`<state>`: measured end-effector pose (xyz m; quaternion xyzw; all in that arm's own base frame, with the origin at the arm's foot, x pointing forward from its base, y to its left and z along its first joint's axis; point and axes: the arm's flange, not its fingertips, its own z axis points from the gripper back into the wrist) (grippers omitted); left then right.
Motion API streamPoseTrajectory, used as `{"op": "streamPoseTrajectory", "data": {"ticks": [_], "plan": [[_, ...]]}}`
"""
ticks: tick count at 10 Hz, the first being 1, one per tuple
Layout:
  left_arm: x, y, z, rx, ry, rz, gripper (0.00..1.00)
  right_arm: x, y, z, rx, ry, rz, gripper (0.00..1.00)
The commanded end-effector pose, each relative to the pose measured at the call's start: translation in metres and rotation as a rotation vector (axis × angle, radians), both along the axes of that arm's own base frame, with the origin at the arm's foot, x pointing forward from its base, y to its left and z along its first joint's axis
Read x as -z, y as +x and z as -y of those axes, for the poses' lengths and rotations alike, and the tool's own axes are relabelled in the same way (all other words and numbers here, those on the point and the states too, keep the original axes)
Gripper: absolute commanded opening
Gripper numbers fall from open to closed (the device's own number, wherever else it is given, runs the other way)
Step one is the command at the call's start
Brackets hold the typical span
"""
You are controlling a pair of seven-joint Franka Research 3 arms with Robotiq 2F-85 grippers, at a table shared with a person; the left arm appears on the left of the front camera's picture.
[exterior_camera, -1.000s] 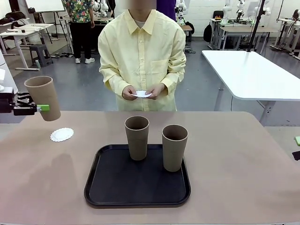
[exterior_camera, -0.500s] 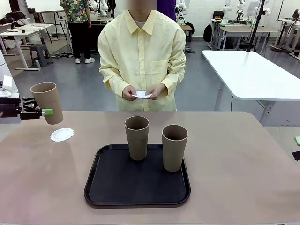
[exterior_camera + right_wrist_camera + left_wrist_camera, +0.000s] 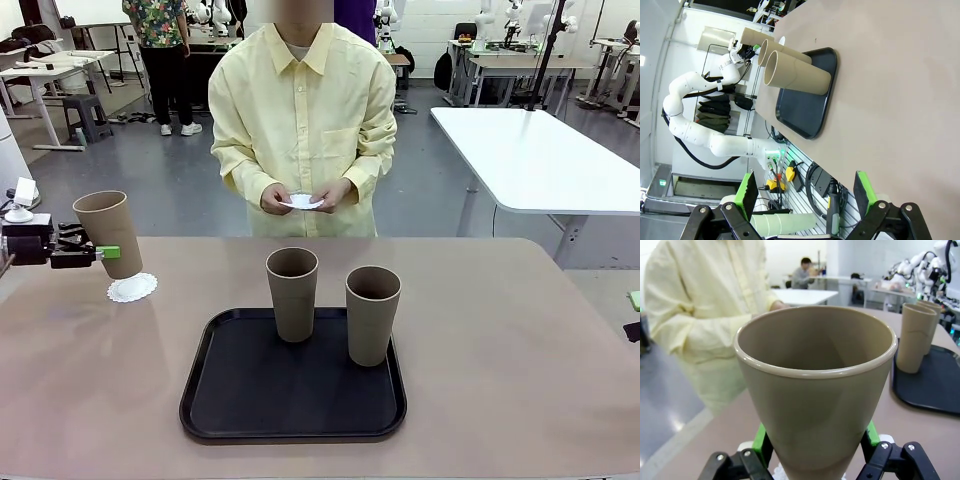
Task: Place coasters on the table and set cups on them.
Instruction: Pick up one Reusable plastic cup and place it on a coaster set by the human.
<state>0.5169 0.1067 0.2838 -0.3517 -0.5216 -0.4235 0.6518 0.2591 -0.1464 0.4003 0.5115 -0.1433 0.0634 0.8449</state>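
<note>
We see one coaster (image 3: 132, 289) on the table (image 3: 520, 330), left side. The left gripper (image 3: 105, 253) clamps a cup (image 3: 103, 225), tilted just over it. A second cup (image 3: 292, 293) and third cup (image 3: 372, 314) stand on the tray (image 3: 230, 400). The person (image 3: 300, 120) holds more coasters (image 3: 302, 201). The right gripper (image 3: 802, 200) gapes empty.

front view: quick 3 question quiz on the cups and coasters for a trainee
1. True or false: two cups stand on the tray.
2. Which gripper grips a cup? A) left gripper B) right gripper C) both
3. Fill in: the white thing on the table just below the held cup is a ___.
Key: 1 true; 2 A; 3 coaster
</note>
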Motion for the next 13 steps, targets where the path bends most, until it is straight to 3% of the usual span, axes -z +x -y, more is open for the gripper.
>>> {"op": "streamPoseTrajectory", "data": {"ticks": [1, 13], "plan": [[0.006, -0.004, 0.001, 0.031, 0.008, 0.036, 0.85, 0.001, 0.000, 0.001, -0.004, 0.007, 0.005, 1.00], [0.038, 0.007, 0.001, 0.067, 0.039, -0.003, 0.85, 0.001, 0.000, 0.001, -0.004, 0.007, 0.005, 1.00]]}}
